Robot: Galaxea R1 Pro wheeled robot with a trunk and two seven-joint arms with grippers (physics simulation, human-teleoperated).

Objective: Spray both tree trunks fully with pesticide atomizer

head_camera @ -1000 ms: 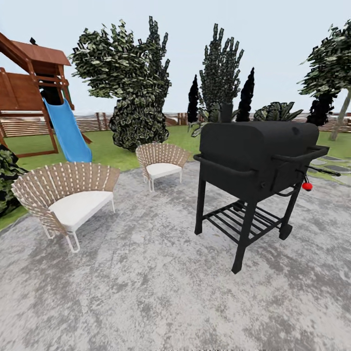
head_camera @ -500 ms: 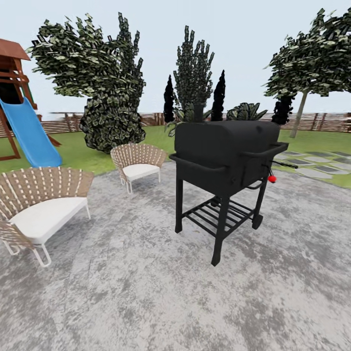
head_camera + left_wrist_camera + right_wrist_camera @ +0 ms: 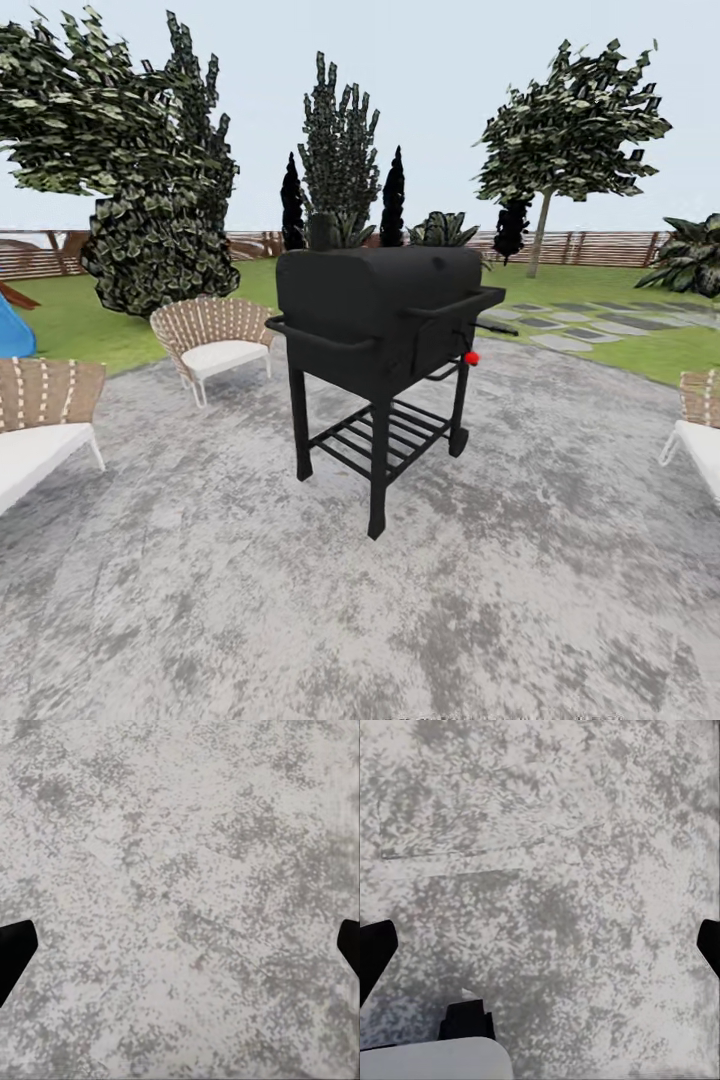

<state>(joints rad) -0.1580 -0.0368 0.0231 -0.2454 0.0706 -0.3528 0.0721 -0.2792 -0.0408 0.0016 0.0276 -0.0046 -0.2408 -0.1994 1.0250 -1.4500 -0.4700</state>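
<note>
Standing on a mottled grey paved patio [image 3: 300,620], well short of the grass, so evidently in transit rather than at work. Facing a black barbecue grill [image 3: 385,310] set in the middle of the paving, its small red knob [image 3: 471,358] on the side toward the lawn [image 3: 600,285]. Ringed by woven chairs with white cushions, one near the grill [image 3: 215,335], one cut off at the left edge [image 3: 40,425], one at the right edge [image 3: 700,425]: a seating circle around the cooker, by the look of it.

Beyond the paving, one tree [image 3: 570,125] with a straight bare trunk [image 3: 540,235] and a broad canopy, rising from the lawn just before the slatted fence [image 3: 600,248]; well apart from here. Another broad leafy mass [image 3: 110,130] at the left, its trunk hidden behind a bush. No atomizer to be made out anywhere; no white specks discernible on the far bark.

Left claw [image 3: 180,956] spread wide, dark fingertips [image 3: 13,949] at the frame's edges, nothing between them but paving. Right claw [image 3: 540,956] likewise released and empty, pointed down at the floor, likely carried so for travel.

No brand, label or lettering legible on anything.
</note>
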